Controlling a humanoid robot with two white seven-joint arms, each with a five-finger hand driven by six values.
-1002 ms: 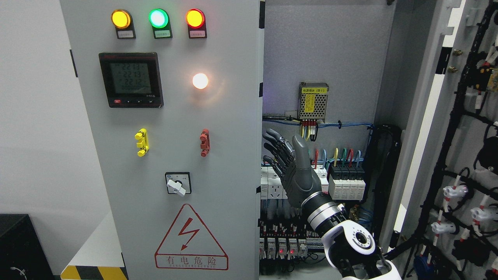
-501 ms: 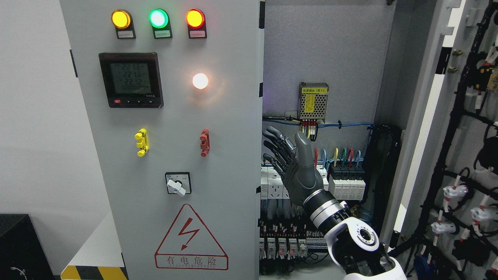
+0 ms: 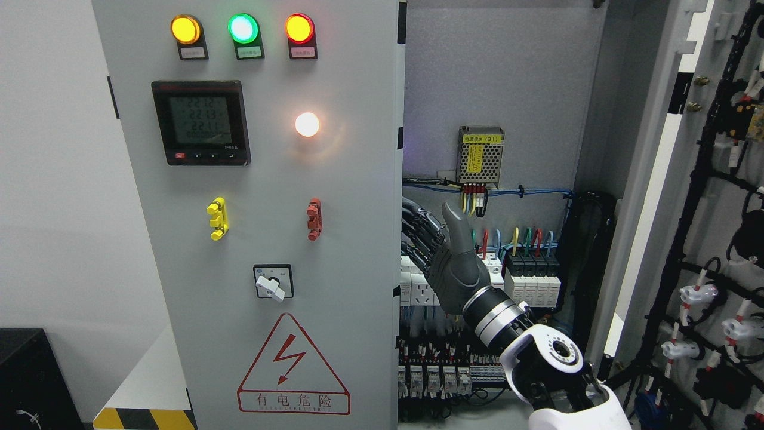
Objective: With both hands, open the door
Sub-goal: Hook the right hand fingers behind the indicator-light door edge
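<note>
The flat grey metal cabinet door (image 3: 262,239) fills the left half of the view, its right edge running top to bottom beside the open cabinet interior (image 3: 489,89). The right hand (image 3: 444,257), dark grey and jointed, stands inside that opening with thumb upright; its fingers (image 3: 418,230) reach left, tips hidden at the door's edge, so contact cannot be judged. 3 round lamps (image 3: 242,28) glow near the door's top edge.

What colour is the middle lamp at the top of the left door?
Green, lit; the middle lamp shows clearly in the head view.
</note>
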